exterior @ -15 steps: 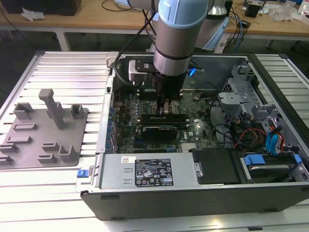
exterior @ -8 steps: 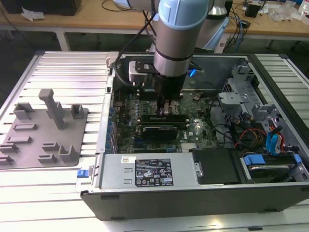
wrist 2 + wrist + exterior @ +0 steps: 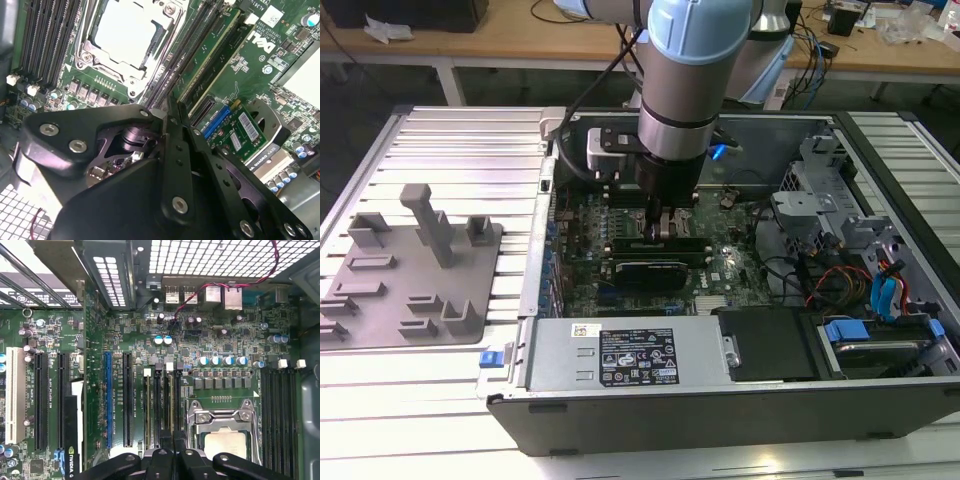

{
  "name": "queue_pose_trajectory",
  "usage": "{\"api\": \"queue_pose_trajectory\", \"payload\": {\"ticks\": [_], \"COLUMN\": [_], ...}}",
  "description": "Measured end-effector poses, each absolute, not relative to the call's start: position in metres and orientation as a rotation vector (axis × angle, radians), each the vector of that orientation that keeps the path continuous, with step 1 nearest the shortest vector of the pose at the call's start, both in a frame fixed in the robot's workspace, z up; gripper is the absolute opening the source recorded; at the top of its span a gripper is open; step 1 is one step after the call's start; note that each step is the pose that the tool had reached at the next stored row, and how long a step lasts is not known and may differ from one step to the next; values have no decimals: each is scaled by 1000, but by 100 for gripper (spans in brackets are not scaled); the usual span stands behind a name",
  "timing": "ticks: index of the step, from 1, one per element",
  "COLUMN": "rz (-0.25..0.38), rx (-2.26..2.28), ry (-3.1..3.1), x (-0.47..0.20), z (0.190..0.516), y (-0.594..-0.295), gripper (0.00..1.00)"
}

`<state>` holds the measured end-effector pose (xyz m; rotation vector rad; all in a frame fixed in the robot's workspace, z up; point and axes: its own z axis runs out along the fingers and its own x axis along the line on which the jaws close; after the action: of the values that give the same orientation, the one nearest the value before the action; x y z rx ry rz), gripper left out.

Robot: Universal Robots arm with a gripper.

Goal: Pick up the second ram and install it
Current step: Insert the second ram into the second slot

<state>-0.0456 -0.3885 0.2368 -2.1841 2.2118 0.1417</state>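
Down inside the computer case [image 3: 880,215], the end effector [image 3: 663,226] (fingers pressed together) meets the second ram [image 3: 171,410].

We see the motherboard [image 3: 150,355] with its processor socket [image 3: 222,427]. Beside the socket run black memory slots [image 3: 162,405], and our hand [image 3: 172,460] sits over their middle, beside the socket.

The gripper [image 3: 665,228] sits low inside the open computer case [image 3: 720,400], hemmed in. Just beside it stands the metal-framed processor socket [image 3: 220,422]; the graphics card [image 3: 645,270] lies close on its other side. Tangled cables [image 3: 840,285] and drive cages [image 3: 810,195] crowd farther off; above it, open air.
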Motion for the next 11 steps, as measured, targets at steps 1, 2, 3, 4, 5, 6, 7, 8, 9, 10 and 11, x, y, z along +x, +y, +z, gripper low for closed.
{"api": "queue_pose_trajectory", "payload": {"ticks": [1,2,3,4,5,6,7,8,9,10,11], "rz": [142,142,142,142,142,142,142,142,142,142,141], "rx": [-2184,-2184,-2184,-2184,-2184,-2184,-2184,-2184,-2184,-2184,-2184], "ry": [2212,2212,2212,2212,2211,2212,2212,2212,2211,2211,2211], "x": [-46,-46,-46,-46,-46,-46,-46,-46,-46,-46,-46], "z": [237,237,237,237,237,237,237,237,236,236,236], "y": [-389,-389,-389,-389,-388,-388,-388,-388,-388,-388,-388], "gripper": [9,9,9,9,9,9,9,9,9,9,9]}}
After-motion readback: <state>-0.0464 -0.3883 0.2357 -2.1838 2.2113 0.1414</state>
